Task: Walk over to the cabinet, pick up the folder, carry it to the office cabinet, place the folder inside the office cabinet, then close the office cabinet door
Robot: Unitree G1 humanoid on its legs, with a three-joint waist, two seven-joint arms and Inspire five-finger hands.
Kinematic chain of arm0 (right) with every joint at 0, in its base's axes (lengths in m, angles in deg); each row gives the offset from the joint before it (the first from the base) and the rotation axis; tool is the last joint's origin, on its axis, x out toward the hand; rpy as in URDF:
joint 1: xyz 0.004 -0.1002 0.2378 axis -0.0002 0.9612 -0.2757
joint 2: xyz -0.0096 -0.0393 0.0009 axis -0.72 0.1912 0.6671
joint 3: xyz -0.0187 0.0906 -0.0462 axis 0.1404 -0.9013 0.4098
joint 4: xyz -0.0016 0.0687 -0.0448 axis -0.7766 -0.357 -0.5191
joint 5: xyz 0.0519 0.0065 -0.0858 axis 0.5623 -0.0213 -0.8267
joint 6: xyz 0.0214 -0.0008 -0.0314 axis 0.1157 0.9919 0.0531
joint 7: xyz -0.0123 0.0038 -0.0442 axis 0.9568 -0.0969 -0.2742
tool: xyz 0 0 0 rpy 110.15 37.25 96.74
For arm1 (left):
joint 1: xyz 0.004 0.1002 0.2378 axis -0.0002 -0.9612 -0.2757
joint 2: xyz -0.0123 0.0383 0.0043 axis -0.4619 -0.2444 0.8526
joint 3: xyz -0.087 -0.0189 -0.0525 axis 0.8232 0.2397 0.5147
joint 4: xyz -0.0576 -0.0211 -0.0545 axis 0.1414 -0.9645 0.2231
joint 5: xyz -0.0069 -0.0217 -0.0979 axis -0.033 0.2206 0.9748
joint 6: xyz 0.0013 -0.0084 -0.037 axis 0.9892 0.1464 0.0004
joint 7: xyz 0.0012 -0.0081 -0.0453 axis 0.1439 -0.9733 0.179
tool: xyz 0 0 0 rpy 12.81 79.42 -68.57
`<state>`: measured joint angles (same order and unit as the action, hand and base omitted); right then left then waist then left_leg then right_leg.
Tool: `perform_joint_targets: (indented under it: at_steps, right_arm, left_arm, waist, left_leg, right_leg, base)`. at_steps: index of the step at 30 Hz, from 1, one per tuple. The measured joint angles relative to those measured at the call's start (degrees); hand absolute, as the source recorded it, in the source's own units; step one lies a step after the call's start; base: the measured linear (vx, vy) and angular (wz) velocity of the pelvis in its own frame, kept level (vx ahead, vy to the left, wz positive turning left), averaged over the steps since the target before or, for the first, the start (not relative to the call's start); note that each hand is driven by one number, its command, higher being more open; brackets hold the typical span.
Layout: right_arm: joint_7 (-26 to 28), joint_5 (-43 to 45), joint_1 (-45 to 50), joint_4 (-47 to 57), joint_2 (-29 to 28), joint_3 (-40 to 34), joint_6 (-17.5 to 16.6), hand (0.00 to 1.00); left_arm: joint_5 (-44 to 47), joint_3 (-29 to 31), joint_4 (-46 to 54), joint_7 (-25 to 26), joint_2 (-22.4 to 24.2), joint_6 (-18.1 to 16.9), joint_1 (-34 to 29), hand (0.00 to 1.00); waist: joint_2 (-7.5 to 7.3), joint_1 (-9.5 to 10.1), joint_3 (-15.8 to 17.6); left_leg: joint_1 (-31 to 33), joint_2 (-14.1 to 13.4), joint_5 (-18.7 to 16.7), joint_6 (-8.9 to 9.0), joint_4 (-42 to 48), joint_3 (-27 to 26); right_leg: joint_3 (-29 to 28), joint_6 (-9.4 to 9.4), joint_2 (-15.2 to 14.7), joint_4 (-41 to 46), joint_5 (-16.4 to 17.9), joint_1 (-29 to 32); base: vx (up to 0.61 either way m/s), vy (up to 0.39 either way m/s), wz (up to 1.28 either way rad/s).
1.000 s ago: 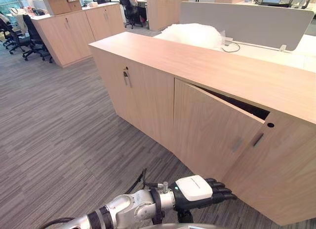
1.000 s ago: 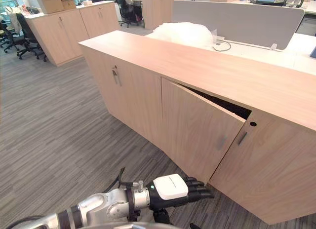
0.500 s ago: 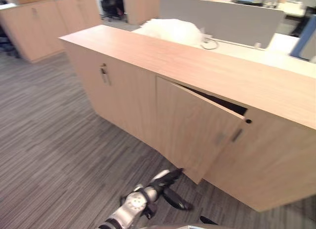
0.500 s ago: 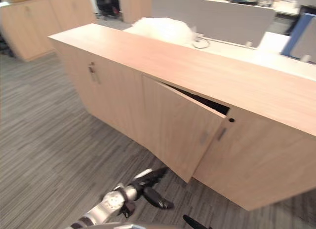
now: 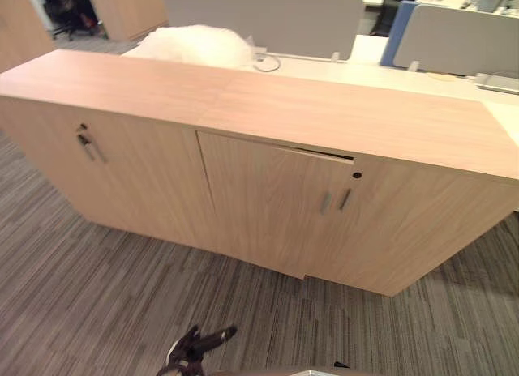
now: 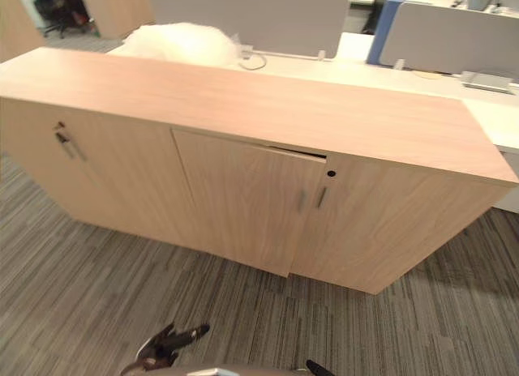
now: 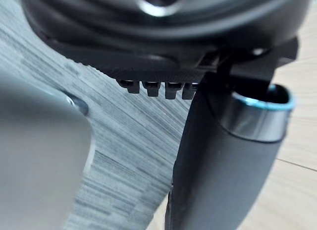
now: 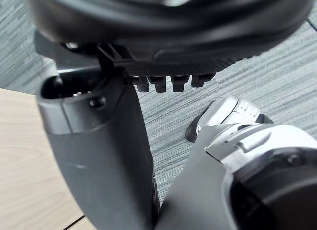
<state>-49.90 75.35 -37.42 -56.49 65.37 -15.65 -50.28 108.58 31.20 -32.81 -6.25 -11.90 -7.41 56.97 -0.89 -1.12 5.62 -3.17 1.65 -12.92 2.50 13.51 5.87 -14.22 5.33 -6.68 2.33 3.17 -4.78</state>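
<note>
The long light-wood office cabinet (image 5: 268, 108) stands across the view in front of me. Its middle door (image 5: 259, 198) is almost shut, with a thin dark gap (image 5: 324, 155) left at its top right corner beside the slim handles (image 5: 326, 202). My left hand (image 5: 199, 346) hangs low over the carpet, well short of the door, fingers straight and holding nothing. Its wrist view has the thumb (image 7: 223, 155) standing out against the wood. My right hand (image 8: 99, 155) is also relaxed and empty, held over the carpet beside wood panelling.
A heap of white plastic wrap (image 5: 195, 45) lies on the desk behind the cabinet. Grey (image 5: 268, 19) and blue (image 5: 397, 32) desk partitions stand further back. The cabinet's left door has a key handle (image 5: 85, 141). Striped grey carpet (image 5: 97, 295) lies between me and the cabinet.
The middle door has swung from well ajar to nearly shut. My left hand has come away from it and dropped low. The camera has turned to face the cabinet squarely.
</note>
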Motion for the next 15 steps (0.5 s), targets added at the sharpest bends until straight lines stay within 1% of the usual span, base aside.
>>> perform_joint_targets:
  at_steps: [3, 4, 6, 8, 10, 11, 13, 15]
  right_arm:
    - [0.58, -0.04, 0.56, 0.90, 0.30, 0.35, 0.03, 1.00]
    - [0.68, -0.34, 0.66, 1.34, 0.58, 0.57, 0.03, 1.00]
    - [0.95, -2.17, 0.64, 1.57, 1.33, 1.53, 0.14, 1.00]
    - [0.95, -2.25, 0.52, 1.85, 1.92, 2.78, 0.47, 1.00]
    - [0.91, -2.89, 0.59, 2.08, 1.92, 2.78, 1.01, 1.00]
    - [0.87, -4.53, 0.60, 2.08, 1.92, 2.66, 1.26, 1.00]
    - [0.87, -4.53, 0.64, 2.01, 1.84, 1.99, 1.40, 1.00]
    - [0.87, -4.53, 0.70, 1.73, 1.62, -0.50, 1.47, 1.00]
  left_arm:
    - [-0.35, 2.56, -0.92, -0.26, 0.54, -0.07, -0.60, 1.00]
    - [-1.05, 3.82, -0.96, -0.31, 1.12, -0.08, -0.77, 1.00]
    - [-3.14, 5.00, -0.96, -0.28, 1.87, -0.13, -0.91, 1.00]
    - [-8.05, 4.95, -0.85, -0.10, 2.39, -0.13, -0.53, 1.00]
    - [-11.60, 4.90, -0.63, 0.20, 3.07, -0.18, 0.27, 1.00]
    - [-14.31, 4.79, -0.30, 0.60, 3.66, -0.36, 0.55, 1.00]
    - [-16.28, 4.54, -0.22, 0.96, 4.42, -0.55, 1.22, 1.00]
    - [-17.65, 3.44, -0.25, 1.41, 4.28, -0.72, 1.39, 1.00]
  waist:
    - [0.49, 0.17, -0.61]
    - [0.99, 0.43, -0.88]
    - [1.76, 0.69, -1.43]
    - [2.55, 0.66, -1.88]
    - [2.52, 0.70, -2.06]
    - [2.44, 0.62, -2.81]
    - [2.36, 0.61, -2.94]
    - [2.28, 0.61, -3.16]
  left_leg:
    - [-1.25, 0.17, 0.74, -1.24, -2.10, -2.39]
    - [-1.66, 0.12, 0.89, -1.48, -2.96, -3.94]
    - [-1.98, 0.06, 1.28, -2.14, -4.37, -6.49]
    - [-2.72, -0.31, 1.47, -2.45, -5.62, -8.77]
    - [-3.78, -0.53, 1.49, -2.48, -5.89, -8.82]
    - [-3.90, -0.67, 1.50, -2.49, -6.26, -8.82]
    - [-4.05, -0.86, 1.52, -2.52, -6.27, -8.62]
    - [-4.23, -1.13, 1.55, -2.51, -6.24, -8.39]
  right_leg:
    - [-1.23, 0.52, -0.29, 0.26, -0.36, 1.17]
    - [-2.47, 0.85, -0.23, 0.35, -0.55, 2.02]
    - [-4.16, 1.48, -0.11, 0.23, -1.08, 3.50]
    - [-4.28, 1.27, 0.36, -0.61, -2.40, 4.08]
    - [-3.29, 1.48, 0.59, -1.56, -3.20, 3.46]
    - [-2.03, 1.29, 0.64, -2.42, -3.84, 3.38]
    - [-0.65, 1.27, 0.66, -3.66, -4.68, 2.64]
    - [0.43, 1.13, 0.78, -4.62, -5.13, 2.03]
  base:
    - [0.09, 0.056, -0.44]
    - [0.08, 0.047, -0.69]
    - [0.06, 0.048, -0.74]
    - [0.04, 0.044, -0.65]
    - [0.01, 0.014, -0.42]
    - [-0.01, -0.009, -0.26]
    - [-0.03, -0.021, -0.03]
    - [-0.04, -0.028, 0.05]
